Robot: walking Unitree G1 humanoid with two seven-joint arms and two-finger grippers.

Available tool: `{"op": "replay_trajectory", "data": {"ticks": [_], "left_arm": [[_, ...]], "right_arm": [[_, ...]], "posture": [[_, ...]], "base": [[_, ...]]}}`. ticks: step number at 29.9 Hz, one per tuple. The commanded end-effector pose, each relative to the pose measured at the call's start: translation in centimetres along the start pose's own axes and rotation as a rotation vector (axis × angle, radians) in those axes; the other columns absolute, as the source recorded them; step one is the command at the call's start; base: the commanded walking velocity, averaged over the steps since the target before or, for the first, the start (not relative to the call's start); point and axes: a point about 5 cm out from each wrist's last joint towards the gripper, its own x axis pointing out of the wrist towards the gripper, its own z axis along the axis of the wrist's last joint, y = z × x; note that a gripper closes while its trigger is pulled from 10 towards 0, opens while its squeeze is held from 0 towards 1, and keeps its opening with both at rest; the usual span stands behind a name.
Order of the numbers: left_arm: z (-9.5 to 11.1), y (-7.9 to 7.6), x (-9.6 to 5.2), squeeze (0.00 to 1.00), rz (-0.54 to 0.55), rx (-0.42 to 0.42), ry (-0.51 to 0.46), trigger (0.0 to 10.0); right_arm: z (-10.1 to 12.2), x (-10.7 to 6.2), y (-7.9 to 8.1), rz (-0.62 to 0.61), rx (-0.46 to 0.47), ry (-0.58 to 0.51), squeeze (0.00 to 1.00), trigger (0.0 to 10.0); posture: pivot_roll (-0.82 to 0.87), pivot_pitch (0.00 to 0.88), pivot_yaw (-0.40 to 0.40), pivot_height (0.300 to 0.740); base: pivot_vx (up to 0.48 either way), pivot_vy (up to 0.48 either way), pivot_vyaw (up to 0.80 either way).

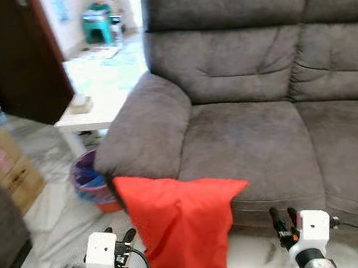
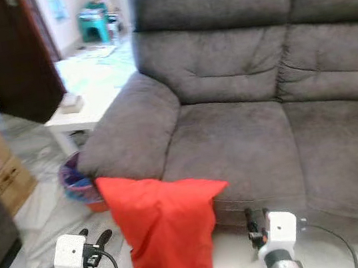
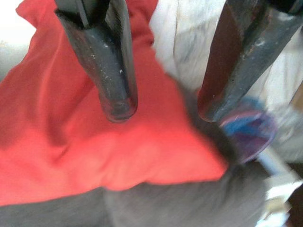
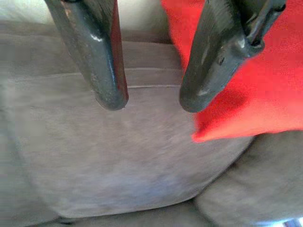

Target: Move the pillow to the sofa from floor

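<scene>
Pillow [image 1: 180,235] bottom cut off by frame edge; sofa [image 1: 266,128] right end too.

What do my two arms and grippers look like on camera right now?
Both arms are silver, each ending in a white boxy wrist block. A black cable loops from the left gripper and another trails from the right gripper. Each gripper has two long black fingers, scuffed and speckled with wear marks.
</scene>
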Motion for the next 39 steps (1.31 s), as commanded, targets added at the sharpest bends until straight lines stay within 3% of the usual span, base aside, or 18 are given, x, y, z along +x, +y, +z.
{"op": "replay_trajectory", "data": {"ticks": [1,12,31,39], "left_arm": [[0.2,-0.3,0.2,0.0,-0.007,-0.005,-0.007,10.0],[0.3,-0.2,0.2,0.0,-0.004,-0.005,-0.013,10.0],[0.3,0.3,0.1,0.0,0.02,-0.003,-0.021,10.0],[-0.3,0.5,-0.3,0.0,0.025,0.001,0.001,10.0]], "right_arm": [[-0.2,-0.3,-0.4,-0.012,-0.001,0.005,0.0,10.0],[0.6,0.4,-0.1,0.028,-0.032,-0.012,0.0,10.0],[1.4,1.5,0.5,0.103,-0.058,-0.006,0.0,10.0],[1.2,1.4,0.3,0.083,-0.043,0.001,0.0,10.0]], "posture": [[0.0,0.053,0.027,0.627],[0.0,0.056,0.025,0.627],[0.02,0.055,0.022,0.627],[0.01,0.058,0.025,0.627]], "base": [[0.259,0.0,0.0],[0.265,0.0,0.0],[0.026,0.0,0.76],[0.0,0.0,0.0]]}}
